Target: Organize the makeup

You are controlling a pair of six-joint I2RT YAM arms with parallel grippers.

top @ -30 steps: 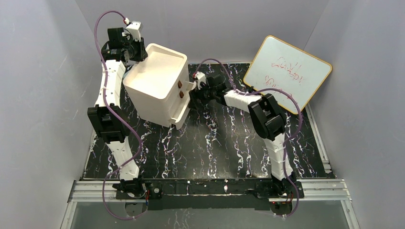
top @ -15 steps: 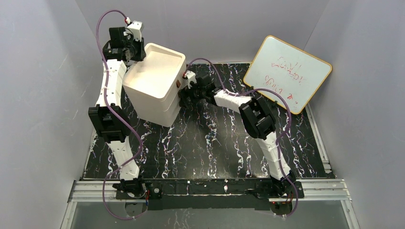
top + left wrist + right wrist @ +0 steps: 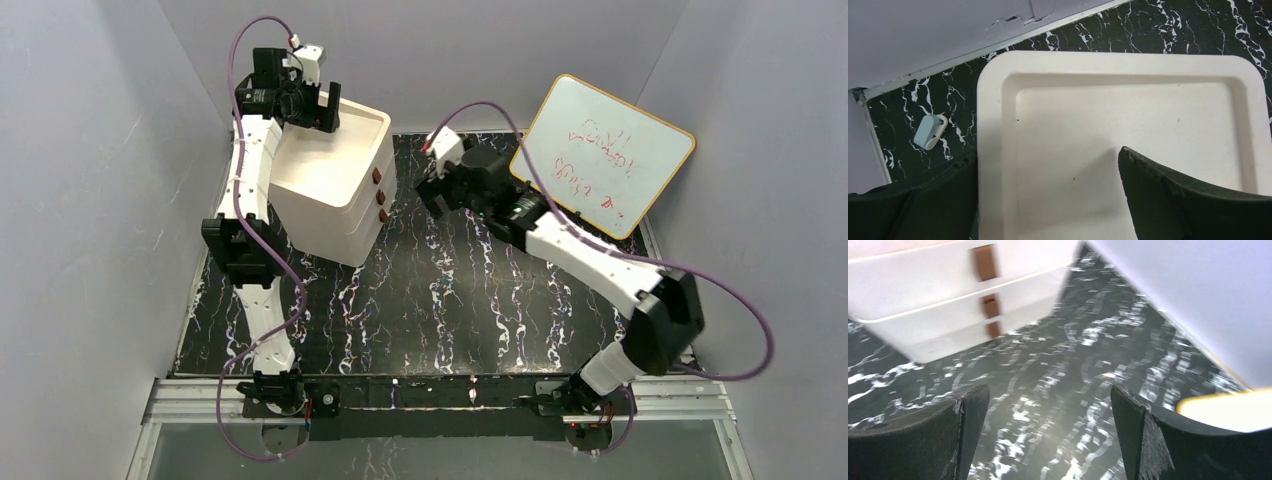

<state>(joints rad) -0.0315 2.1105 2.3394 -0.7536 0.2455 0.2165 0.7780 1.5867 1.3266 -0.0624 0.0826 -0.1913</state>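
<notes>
Right gripper (image 3: 1045, 395) has withdrawn from the drawer box (image 3: 325, 195), jaws wide open, knobs (image 3: 984, 262) ahead-left. Left gripper (image 3: 1045, 165) has opened, spread astride the box's top rim. Makeup out of view; position cannot be told.

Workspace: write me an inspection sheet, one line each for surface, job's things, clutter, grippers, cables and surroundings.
Surface: black white-veined mat.
Job's things: makeup, nothing seen; cream three-drawer box, drawers look shut.
Clutter: small pale-blue clip-like piece on the mat behind the box.
Grippers: left gripper open, straddling the box's rim; right gripper open, holding nothing, facing the box.
Cables: purple cables looped along both arms.
Surroundings: yellow-framed whiteboard far right; grey walls.
</notes>
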